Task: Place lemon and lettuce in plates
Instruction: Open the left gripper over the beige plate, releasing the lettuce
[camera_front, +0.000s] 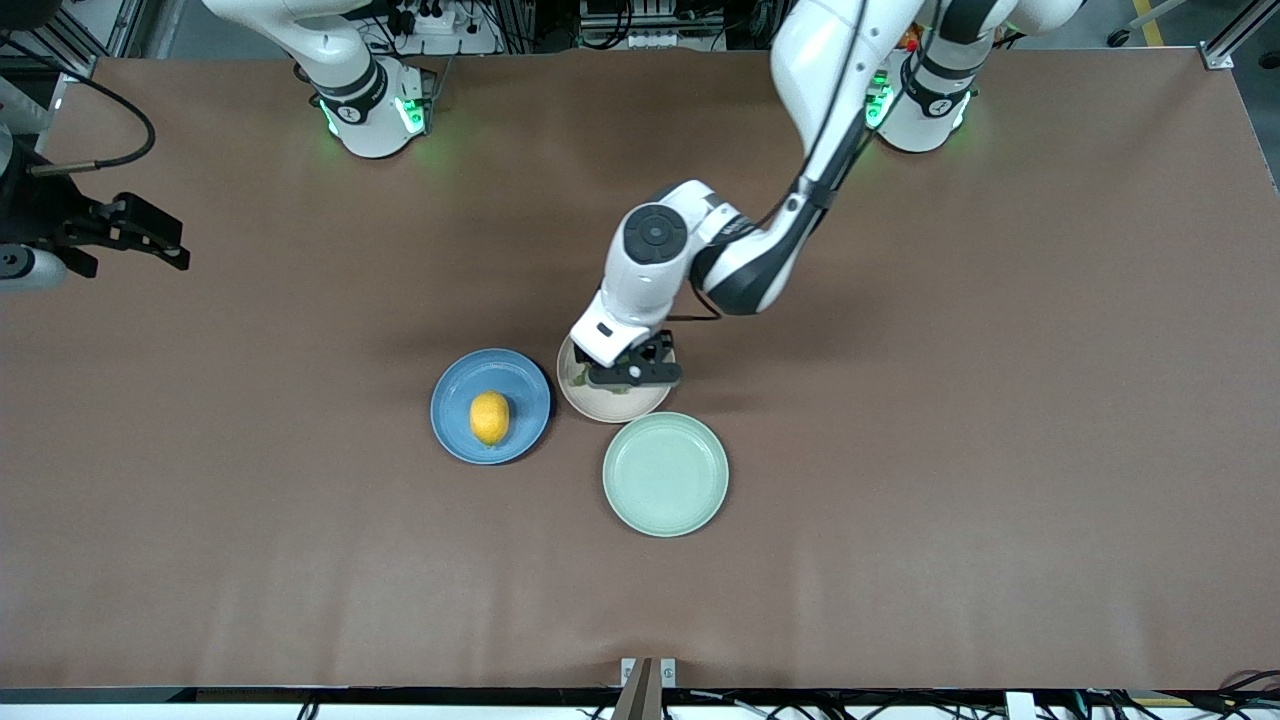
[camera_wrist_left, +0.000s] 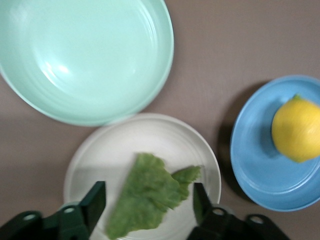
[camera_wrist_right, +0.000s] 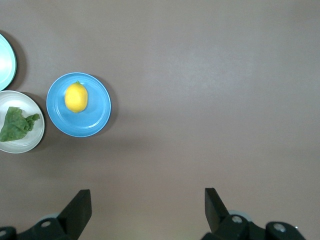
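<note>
The lemon (camera_front: 489, 417) lies in the blue plate (camera_front: 450, 385). The lettuce (camera_wrist_left: 142, 200) lies flat in the pale beige plate (camera_wrist_left: 115, 150), which stands beside the blue one toward the left arm's end. My left gripper (camera_front: 635, 372) is moving well above the beige plate (camera_front: 612, 405), open, with a finger on each side of the leaf and touching neither. In the front view it hides most of the lettuce. My right gripper (camera_front: 172, 250) waits open and empty, high over the right arm's end of the table. Its wrist view shows the lemon (camera_wrist_right: 76, 97) and lettuce (camera_wrist_right: 15, 125) in their plates.
An empty mint-green dish (camera_front: 665, 474) stands next to the beige plate, nearer to the front camera, almost touching it. The three dishes cluster at the table's middle. Bare brown tabletop (camera_front: 1000, 450) spreads all round them.
</note>
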